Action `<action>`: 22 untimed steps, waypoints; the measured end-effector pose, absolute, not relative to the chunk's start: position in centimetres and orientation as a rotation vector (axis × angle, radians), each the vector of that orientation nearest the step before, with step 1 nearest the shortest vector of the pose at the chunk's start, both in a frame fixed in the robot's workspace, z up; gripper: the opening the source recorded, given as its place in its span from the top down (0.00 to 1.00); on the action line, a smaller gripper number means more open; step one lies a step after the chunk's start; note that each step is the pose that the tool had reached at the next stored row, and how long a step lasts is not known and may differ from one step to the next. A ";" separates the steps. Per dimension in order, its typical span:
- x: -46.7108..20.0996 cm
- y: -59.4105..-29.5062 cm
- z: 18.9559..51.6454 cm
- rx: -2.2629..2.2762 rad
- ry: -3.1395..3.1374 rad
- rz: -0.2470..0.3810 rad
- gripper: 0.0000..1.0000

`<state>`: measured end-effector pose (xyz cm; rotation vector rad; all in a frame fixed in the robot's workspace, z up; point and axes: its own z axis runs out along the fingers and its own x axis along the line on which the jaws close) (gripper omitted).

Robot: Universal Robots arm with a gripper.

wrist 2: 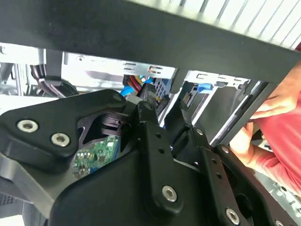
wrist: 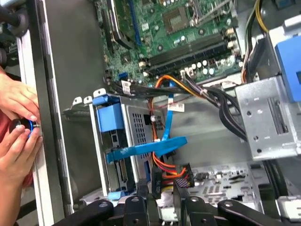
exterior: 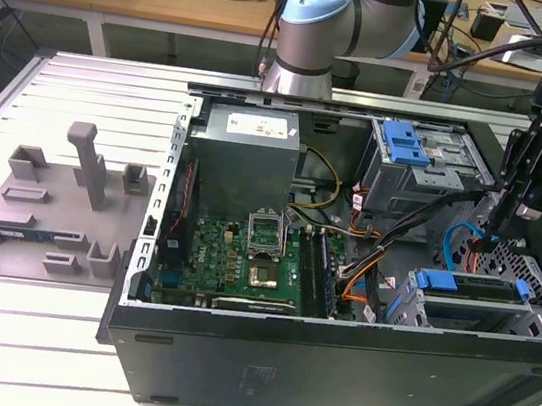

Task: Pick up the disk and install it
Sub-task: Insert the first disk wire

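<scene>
While the fingers point(wrist: 141, 195) stand only a little apart, I'm reading them as mostly shut & maybe holding something, hanging inside the case point(exterior: 329, 368) at the exterior view's right end.

Closest thing past the tips in the first wrist view is a black connector w/ red/orange wires point(wrist: 167, 172). Next comes a blue cable point(wrist: 146, 148) lying across the drive bay. The disk point(wrist: 113, 120) sits just beyond, blue bracket & all, in that bay and not in my grip.

Key relation, exterior view: the disk point(exterior: 471, 292) lies below the fingers point(exterior: 504, 218) & toward the case's near wall, close but apart. Its long axis runs along that wall, i.e. across the view. So the fingers point down roughly at the bay's far edge, not over the disk's middle. My guess is it's seated or nearly so; can't tell if it's latched.

Farther off are the board point(exterior: 243, 255), then the PSU point(exterior: 243, 154) at the back. A person's hands point(wrist: 16, 101) are clear of the case, beyond its near wall, handling something small. I'd mind that.
</scene>
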<state>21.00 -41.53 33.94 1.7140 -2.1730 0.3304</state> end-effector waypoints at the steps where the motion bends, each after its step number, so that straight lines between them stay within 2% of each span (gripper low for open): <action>1: 20.9 -41.5 33.9 1.710 -2.176 0.335 0.65; 22: 20.3 -41.4 33.7 1.698 -2.175 0.346 0.65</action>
